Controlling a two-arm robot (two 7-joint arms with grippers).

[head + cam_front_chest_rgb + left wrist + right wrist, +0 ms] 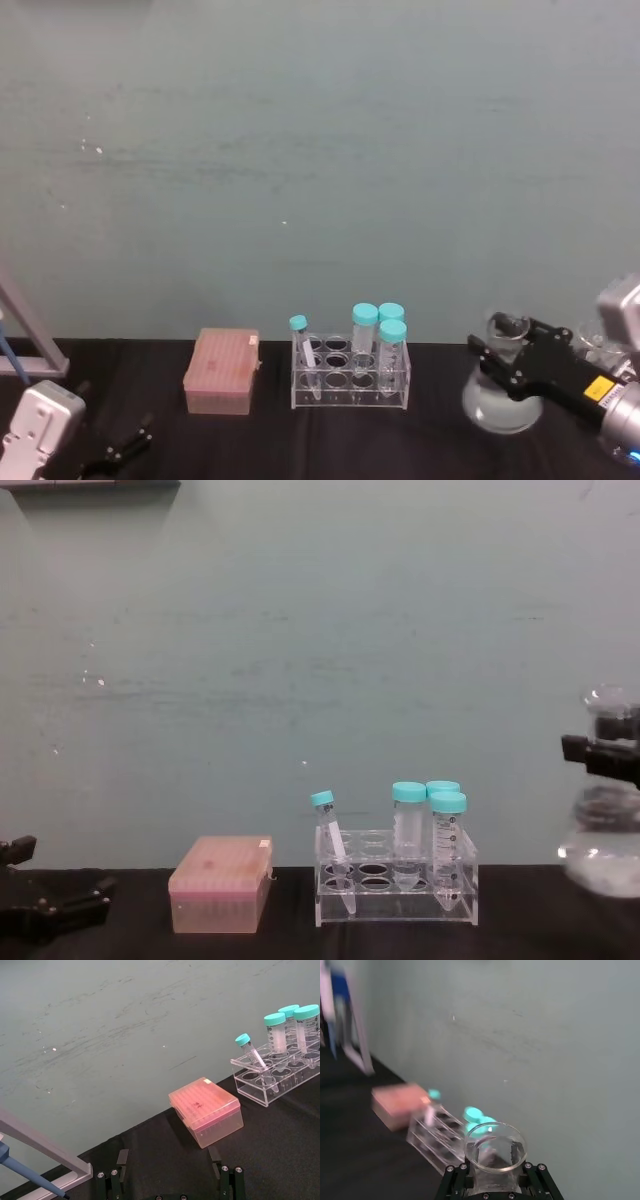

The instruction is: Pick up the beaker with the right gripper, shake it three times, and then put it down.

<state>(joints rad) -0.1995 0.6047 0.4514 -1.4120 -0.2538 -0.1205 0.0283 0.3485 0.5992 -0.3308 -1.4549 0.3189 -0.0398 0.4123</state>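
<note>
- At the right end of the black counter (420, 445), my right end effector (497, 352), a black claw with two flat fingers, is closed around the narrow neck of the beaker (500, 405), a clear glass conical flask.
- The flask's wide base is to the right of the clear plastic tube rack (350, 385); I cannot tell whether it touches the counter.
- My left end effector (168, 1162) sits low at the counter's left end, fingers spread wide and holding nothing, with the pink translucent lidded box (206, 1111) before it.
</note>
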